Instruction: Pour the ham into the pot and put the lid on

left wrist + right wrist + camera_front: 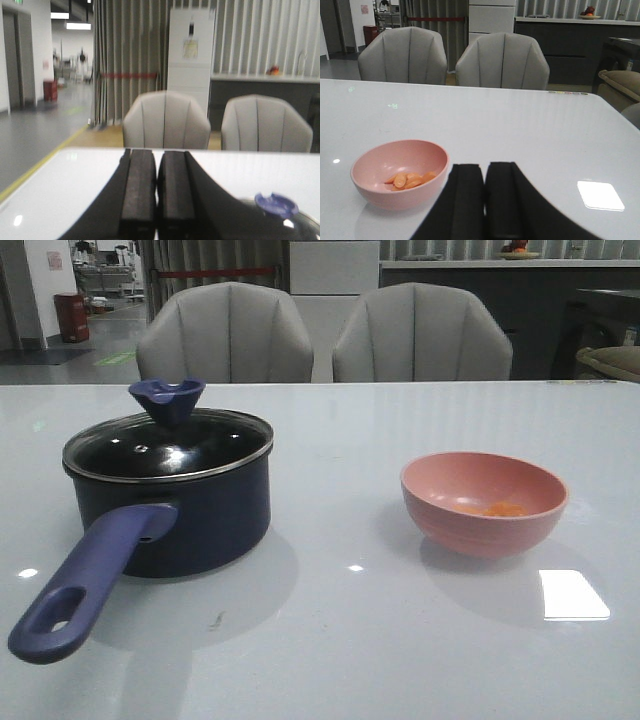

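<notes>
The navy pot (210,515) stands on the table's left, its purple-blue handle (90,585) pointing to the front left. The glass lid (170,445) sits on it; its knob (167,398) also shows in the left wrist view (276,204). The ham (497,509), small orange chunks, lies in the pink bowl (484,502) on the right, and shows in the right wrist view (407,180) in the bowl (400,172). My left gripper (157,187) is shut and empty, left of the pot. My right gripper (485,197) is shut and empty, right of the bowl. Neither gripper shows in the front view.
Two grey chairs (225,335) (420,335) stand behind the white table (340,620). A counter with a fruit plate (520,252) runs along the far wall. A bright reflection (573,595) lies on the table at the front right.
</notes>
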Robot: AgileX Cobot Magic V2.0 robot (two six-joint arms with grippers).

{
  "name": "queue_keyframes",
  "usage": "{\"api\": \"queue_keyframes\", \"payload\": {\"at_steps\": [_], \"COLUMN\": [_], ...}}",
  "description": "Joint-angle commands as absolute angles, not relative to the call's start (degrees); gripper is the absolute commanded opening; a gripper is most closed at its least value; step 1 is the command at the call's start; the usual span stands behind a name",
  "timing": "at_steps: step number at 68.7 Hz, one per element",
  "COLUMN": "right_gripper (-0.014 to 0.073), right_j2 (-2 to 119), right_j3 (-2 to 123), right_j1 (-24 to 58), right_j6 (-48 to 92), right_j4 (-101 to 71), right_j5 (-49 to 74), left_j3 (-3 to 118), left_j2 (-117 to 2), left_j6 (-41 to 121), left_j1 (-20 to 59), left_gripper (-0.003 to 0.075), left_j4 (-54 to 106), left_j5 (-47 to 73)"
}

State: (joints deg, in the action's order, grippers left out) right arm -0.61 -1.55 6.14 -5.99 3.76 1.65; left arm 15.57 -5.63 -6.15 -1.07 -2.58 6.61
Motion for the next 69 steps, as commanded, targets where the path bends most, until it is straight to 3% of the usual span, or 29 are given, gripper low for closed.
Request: {"api": "queue_keyframes", "payload": {"at_steps": [1,8,32,39,48,53,69], "right_gripper": [0.0153,0.0153,0.0153,0.0153,0.0153,0.0153,0.0153], "right_j2": [-1.7,-1.7,-1.7,-1.7,-1.7,-1.7,-1.7], "right_j3": [-1.3,-1.3,-1.3,-1.3,-1.3,-1.3,-1.3], "right_j1": [5.9,5.9,5.9,5.9,5.9,5.9,5.9], "right_j6": [-5.9,-5.9,-5.9,-5.9,-5.9,-5.9,-5.9], "right_j4": [4.5,4.5,4.5,4.5,4.5,4.5,4.5], "right_j5": [-2.8,-2.8,-2.8,-2.8,-2.8,-2.8,-2.8], "left_j3": [22.9,26.3,25.9,25.9,25.9,25.9,26.1], "left_j2": [-11.4,-14.3,-17.2,-17.4,-17.9,-18.4,-18.8], "left_j6": [-6.7,-6.7,-6.7,-6.7,-6.7,-6.7,-6.7], "left_j1": [-0.6,-0.6,-0.6,0.5,2.6,3.0,3.0], "left_gripper": [0.0113,0.0113,0.0136,0.0240,0.0520,0.0609,0.0616], "left_j4": [-1.7,0.0,-1.7,-3.5,-4.4,-4.5,-3.3], "left_j5": [13.5,18.5,18.0,18.2,18.3,18.3,18.4]}}
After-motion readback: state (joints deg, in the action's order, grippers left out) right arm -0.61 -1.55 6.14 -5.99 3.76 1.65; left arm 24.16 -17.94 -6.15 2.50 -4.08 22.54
